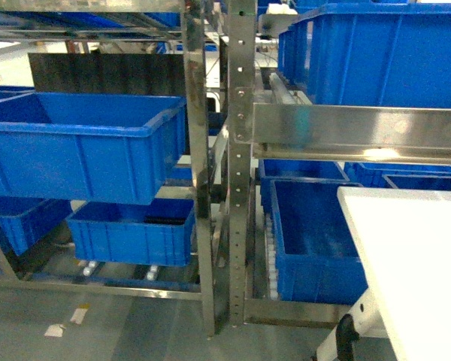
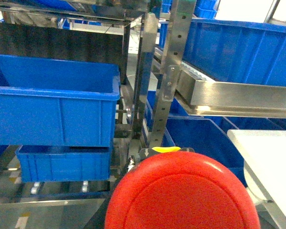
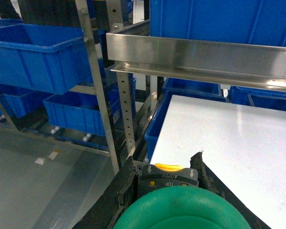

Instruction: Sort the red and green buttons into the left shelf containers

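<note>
Steel shelf [image 1: 240, 150] carries blue bins [image 1: 83, 143]

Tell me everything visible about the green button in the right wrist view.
The green button fills the bottom centre of the right wrist view, cut off by the lower edge. Its round domed cap looks like smooth matt green plastic. Behind the cap sits a grey body with a yellow tab, small arrows and the words OPEN and TOP printed upside down. Black fingers flank the body on both sides, so the right gripper appears shut on it. It is held beside the edge of a white tabletop. The head view does not show it.
</note>
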